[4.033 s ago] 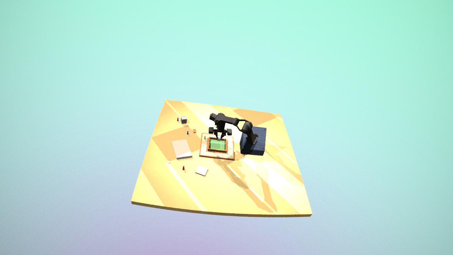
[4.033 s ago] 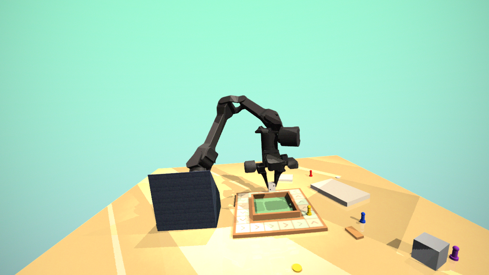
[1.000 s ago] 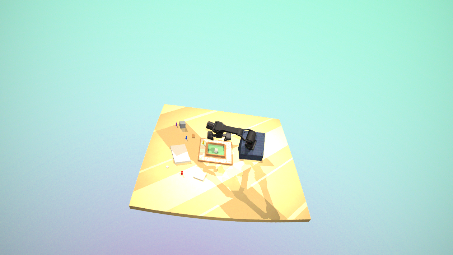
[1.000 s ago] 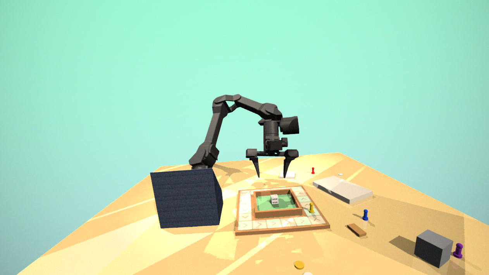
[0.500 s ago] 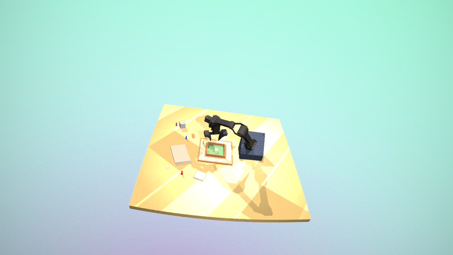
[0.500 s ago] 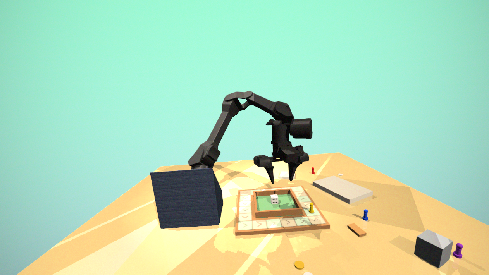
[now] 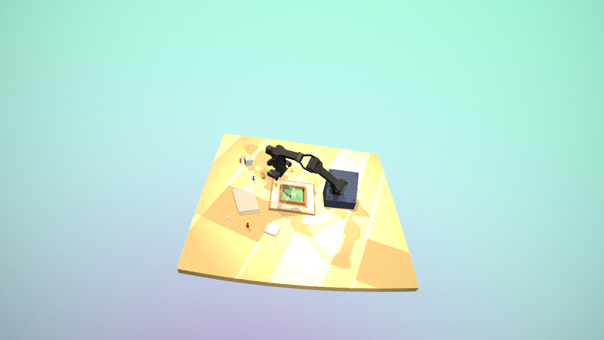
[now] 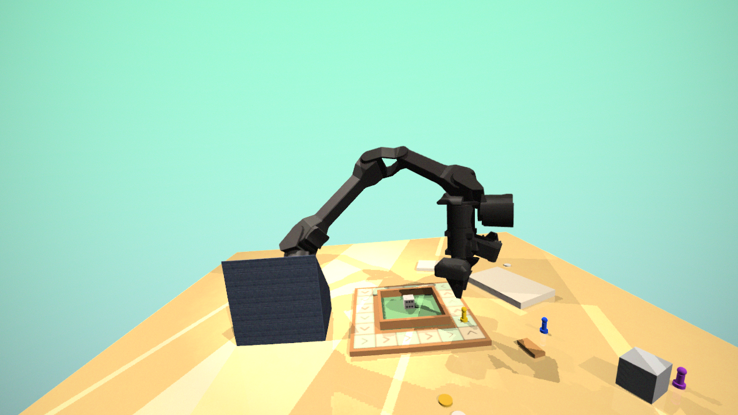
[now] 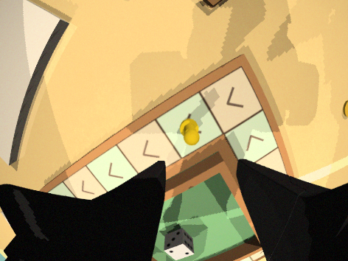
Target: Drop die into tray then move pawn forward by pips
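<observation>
In the exterior view, the table fills the lower frame, and the board lies near its middle with the tray inside. At center right, the gripper hangs above the board, its fingers partly spread with nothing between them. The die sits in the tray, and the yellow pawn stands on a square right of it.

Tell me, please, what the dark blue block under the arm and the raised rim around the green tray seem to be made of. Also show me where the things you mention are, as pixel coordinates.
The dark blue block (image 7: pixel 353 179) (image 8: pixel 276 301): perhaps stained wood, matt, judging by its streaks. The raised brown rim (image 8: pixel 415 323): probably wood, smooth; its plain brown colour leaves painted plastic possible.
</observation>
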Tool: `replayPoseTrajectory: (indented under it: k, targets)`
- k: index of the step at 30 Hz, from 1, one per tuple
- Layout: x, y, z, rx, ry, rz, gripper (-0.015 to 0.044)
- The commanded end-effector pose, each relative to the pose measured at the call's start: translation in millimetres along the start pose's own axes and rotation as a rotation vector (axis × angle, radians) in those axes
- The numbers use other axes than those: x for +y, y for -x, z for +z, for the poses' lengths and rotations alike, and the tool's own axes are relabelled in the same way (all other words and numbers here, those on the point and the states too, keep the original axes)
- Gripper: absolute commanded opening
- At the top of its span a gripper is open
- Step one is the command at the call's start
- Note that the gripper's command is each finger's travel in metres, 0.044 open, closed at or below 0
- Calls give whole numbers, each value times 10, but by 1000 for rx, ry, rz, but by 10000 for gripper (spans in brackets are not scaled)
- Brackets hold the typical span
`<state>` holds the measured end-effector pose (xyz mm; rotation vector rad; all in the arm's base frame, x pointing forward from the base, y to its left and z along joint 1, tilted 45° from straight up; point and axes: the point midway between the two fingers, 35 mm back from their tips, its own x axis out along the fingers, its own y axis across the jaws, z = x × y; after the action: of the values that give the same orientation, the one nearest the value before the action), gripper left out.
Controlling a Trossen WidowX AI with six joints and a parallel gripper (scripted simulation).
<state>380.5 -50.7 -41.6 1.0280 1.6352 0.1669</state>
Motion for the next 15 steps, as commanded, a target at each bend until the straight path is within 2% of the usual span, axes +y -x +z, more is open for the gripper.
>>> replayPoseTrajectory:
  k: [1,15]
  targets:
    - [29,-21,61,0,70,11,200]
    - [25,-174,46,0,70,12,200]
